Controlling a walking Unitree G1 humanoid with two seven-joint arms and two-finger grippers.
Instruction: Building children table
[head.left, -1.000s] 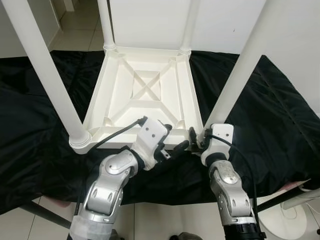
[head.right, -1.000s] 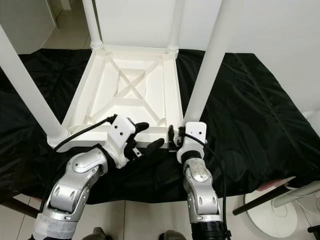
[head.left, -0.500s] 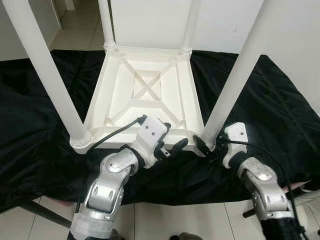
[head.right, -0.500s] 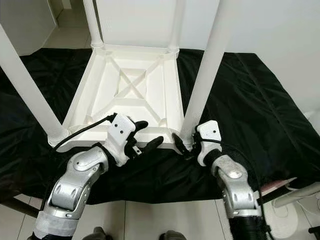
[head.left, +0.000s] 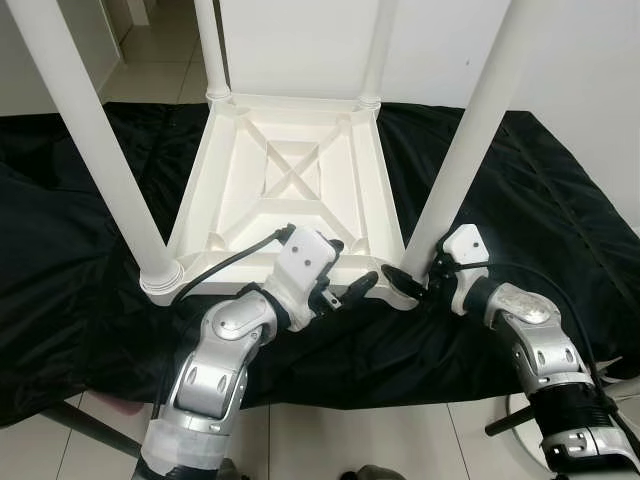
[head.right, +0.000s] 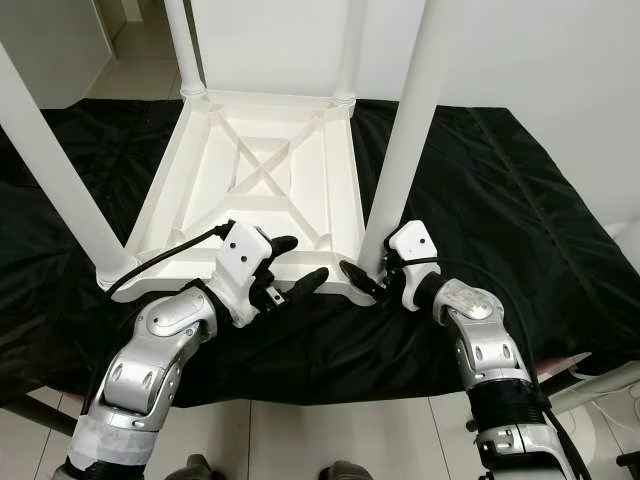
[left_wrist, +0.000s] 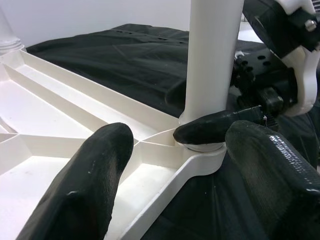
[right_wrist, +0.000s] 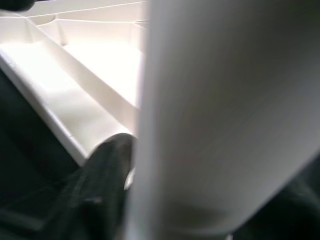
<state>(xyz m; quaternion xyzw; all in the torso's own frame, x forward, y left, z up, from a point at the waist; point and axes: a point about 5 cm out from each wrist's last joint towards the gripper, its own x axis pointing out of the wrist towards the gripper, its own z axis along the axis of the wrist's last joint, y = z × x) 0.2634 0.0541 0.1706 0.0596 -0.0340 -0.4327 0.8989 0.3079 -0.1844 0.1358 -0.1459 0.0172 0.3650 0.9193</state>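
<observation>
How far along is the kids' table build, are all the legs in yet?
All four white legs stand up from the upturned white tabletop on the black cloth. In hand is the near right leg: the right gripper is around its base, and the left gripper, open, hovers at the tabletop's near edge. Still left, likely: seating that leg and turning the table upright.

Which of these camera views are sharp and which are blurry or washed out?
Left and right eye views: sharp, evenly lit; the black cloth swallows detail while the white table underside stays readable. Left wrist view: the leg and corner are crisp, the near fingers soft. Right wrist view: the same leg sits so close that it is a blurred pale mass, and the ribs look overexposed.
</observation>
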